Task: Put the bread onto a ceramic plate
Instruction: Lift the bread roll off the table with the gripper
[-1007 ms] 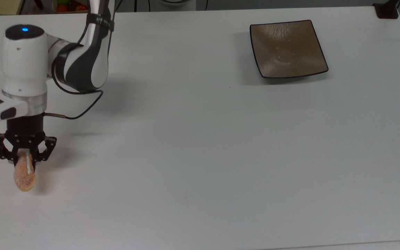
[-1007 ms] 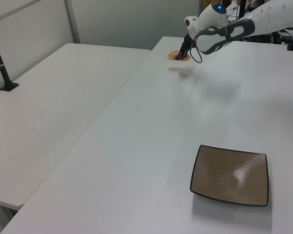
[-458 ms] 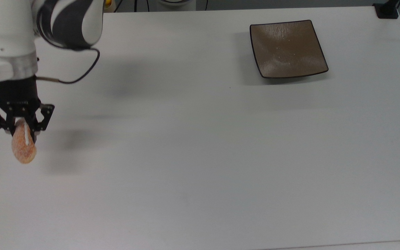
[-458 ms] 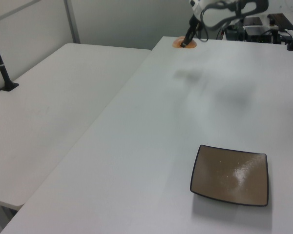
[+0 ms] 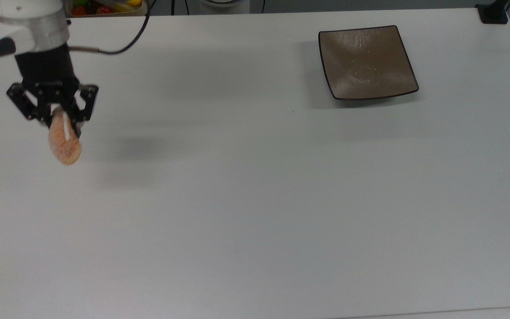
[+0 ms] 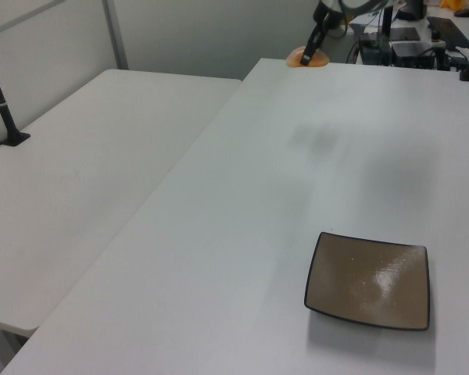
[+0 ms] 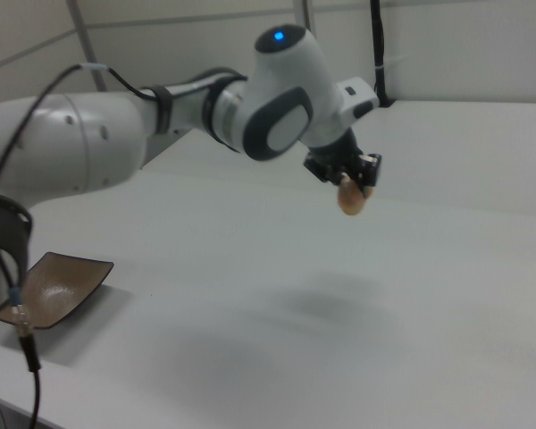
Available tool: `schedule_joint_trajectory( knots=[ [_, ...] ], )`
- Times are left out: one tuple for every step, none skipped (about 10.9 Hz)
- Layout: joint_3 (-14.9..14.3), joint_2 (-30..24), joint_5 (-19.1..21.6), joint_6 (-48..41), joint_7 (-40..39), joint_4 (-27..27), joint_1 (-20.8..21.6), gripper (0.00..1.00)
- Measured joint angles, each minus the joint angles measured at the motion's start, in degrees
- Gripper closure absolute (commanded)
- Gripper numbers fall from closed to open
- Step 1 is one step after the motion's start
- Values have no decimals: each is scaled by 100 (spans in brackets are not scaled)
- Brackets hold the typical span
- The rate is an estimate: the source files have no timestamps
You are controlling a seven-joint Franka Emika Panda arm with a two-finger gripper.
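Observation:
My gripper (image 5: 62, 122) is shut on the upper end of the bread (image 5: 64, 142), an orange-brown speckled roll with a white stripe, which hangs well above the white table at the top view's left. The roll casts a shadow on the table to its right. In the right view the gripper (image 7: 352, 181) holds the bread (image 7: 350, 199) high in the air. The left view shows the bread (image 6: 308, 59) at the far end of the table. The square brown ceramic plate (image 5: 365, 62) lies bare at the top view's upper right, far from the gripper; it also appears as the plate (image 6: 369, 280) and plate (image 7: 55, 285).
A container of colourful items (image 5: 100, 8) sits beyond the table's far edge at the top view's upper left. A black post base (image 5: 493, 13) stands at the far right corner. A second white table (image 6: 86, 164) adjoins at the left view's left.
The gripper has risen off the table with the bread and moved toward the top view's upper right. The plate has stayed put.

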Motion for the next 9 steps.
schedule_joint_trajectory(
  knots=[
    [0,-240,0,-441,133,-43,26,64],
    [1,-504,0,-918,242,-98,51,63],
    [1,-754,0,-1315,313,-200,79,63],
    [2,-1000,0,-1623,394,-351,113,63],
    [4,-1241,1,-1847,484,-536,190,63],
    [6,-1475,1,-2029,639,-733,317,63],
    [9,-1679,1,-2222,734,-905,469,63],
    [12,-1857,1,-2416,895,-1054,670,63],
    [15,-2000,0,-2506,1141,-1213,878,63]
  ],
)
